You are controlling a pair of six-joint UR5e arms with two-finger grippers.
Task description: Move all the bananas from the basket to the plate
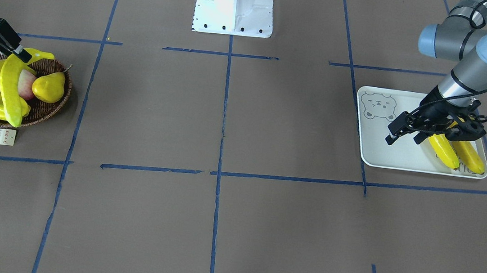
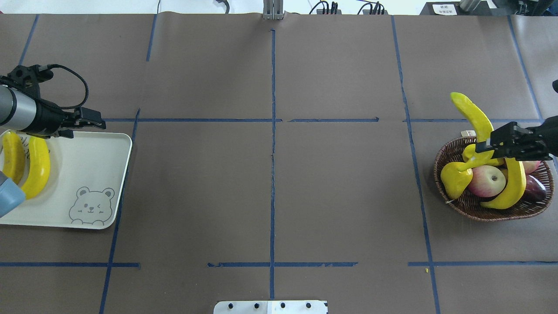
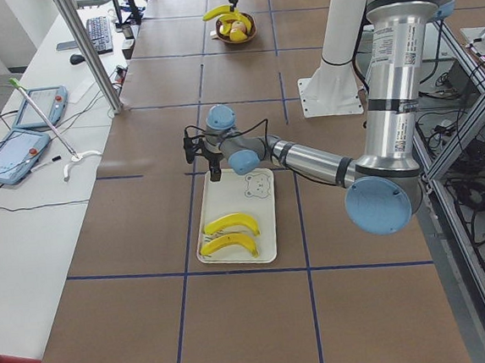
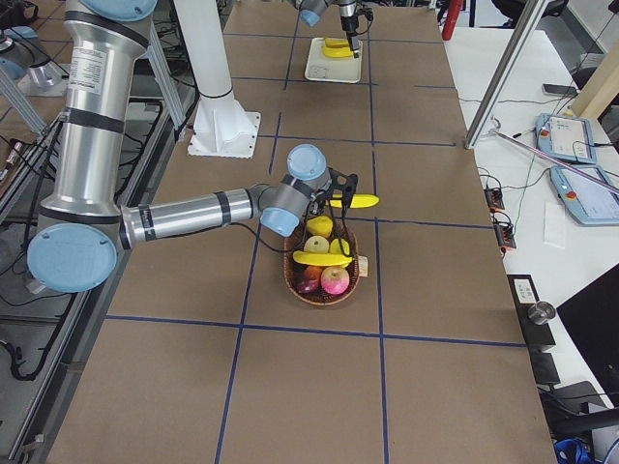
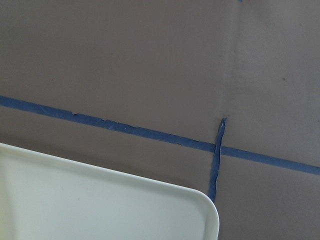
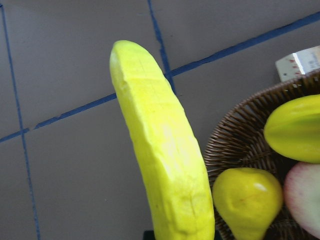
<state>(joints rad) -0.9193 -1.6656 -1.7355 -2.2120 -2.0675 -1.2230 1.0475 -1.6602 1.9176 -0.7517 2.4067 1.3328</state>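
At the surface's right end, the right gripper hangs over the basket, pressed onto one end of the lifted banana. That banana is off the other fruit. Its free end sticks out past the basket's far rim, away from the robot, over bare surface and a blue tape line. The right wrist view shows it running up the middle of the frame, w/ the wicker rim to its right.

A second banana lies inside the basket, curved across an apple and next to a dark plum. A yellow pear sits at the basket's inner side, towards the surface's centre, and a starfruit lies further in. The paper tag lies on the surface, just beside the basket's far rim.

At the opp. end, well apart from the basket, is the plate, bear drawing towards the robot. Two bananas lie on it side by side, approx. parallel, in the half furthest from centre. The left gripper hovers above the plate's far edge, fingers spread, nothing between them. The left wrist view shows only a plate corner, brown surface and tape.
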